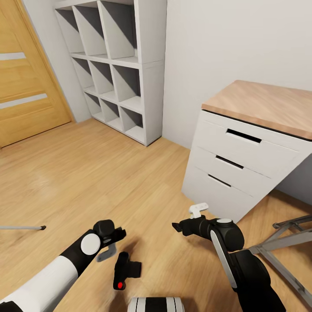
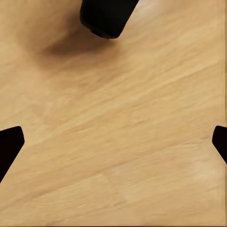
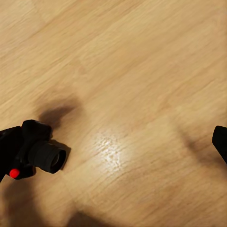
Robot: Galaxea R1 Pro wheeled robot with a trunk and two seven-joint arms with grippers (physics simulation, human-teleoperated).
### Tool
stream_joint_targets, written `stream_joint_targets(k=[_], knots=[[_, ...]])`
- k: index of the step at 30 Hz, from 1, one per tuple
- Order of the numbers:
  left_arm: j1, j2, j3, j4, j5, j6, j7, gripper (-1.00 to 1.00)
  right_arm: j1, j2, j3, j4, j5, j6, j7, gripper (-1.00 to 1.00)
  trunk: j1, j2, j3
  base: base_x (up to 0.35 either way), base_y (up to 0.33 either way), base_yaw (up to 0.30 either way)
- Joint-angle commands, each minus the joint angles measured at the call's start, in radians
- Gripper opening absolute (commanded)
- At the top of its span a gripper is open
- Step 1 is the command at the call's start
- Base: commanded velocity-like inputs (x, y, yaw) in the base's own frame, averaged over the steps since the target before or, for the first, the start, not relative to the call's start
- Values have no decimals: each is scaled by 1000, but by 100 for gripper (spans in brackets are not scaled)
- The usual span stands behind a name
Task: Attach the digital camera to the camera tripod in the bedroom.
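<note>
Here, on the light wood floor (image 1: 108, 173) of the bedroom, the digital camera (image 1: 123, 271) lies on the planks between my two arms, just beside my left gripper (image 1: 113, 242) and well apart from my right gripper (image 1: 190, 216). My left jaws stand spread wide over bare floor with the end of the camera's body beyond the gap between them, so they grasp nothing. My right jaws also look released: one fingertip (image 3: 220, 142) shows at the frame's edge while the camera (image 3: 33, 151) rests free on the floor, red dot visible.

The risks, as I judge them, start with that low, loose target. If I close off-centre, the jaws could pinch the lens barrel and roll or skid the body across the smooth planks. Coming down too hard could jam the fingertips into the floor. My two arms also crowd the camera, and a hasty reach could knock one against the other.

A thin grey rod with a dark tip (image 1: 24, 227) lies far from the camera on the door side; it may be a tripod leg, I cannot tell. A grey metal frame (image 1: 281, 247) sits beyond my right arm, near the white drawer chest (image 1: 242, 169).
</note>
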Motion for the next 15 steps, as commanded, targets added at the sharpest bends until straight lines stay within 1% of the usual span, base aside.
stream_joint_targets(k=[1,4,8,11,15], knots=[[-1,0,-2,-7,-2,-2,-9,100,-1,0,0,-1,3,4,3,100,0,0,-1,0,0,0],[1,-1,-1,-28,-3,2,-28,100,0,1,0,-1,2,4,4,100,0,0,-1,0,0,0],[7,-2,-2,-46,-5,5,-38,100,0,1,1,-1,2,4,4,100,0,0,-1,0,0,0],[14,-2,-6,-54,-14,9,-44,100,0,0,1,-1,2,4,4,100,0,0,-1,0,0,0],[18,-3,-2,-58,-27,12,-51,100,1,1,2,-1,2,4,4,100,0,0,-1,0,0,0]])
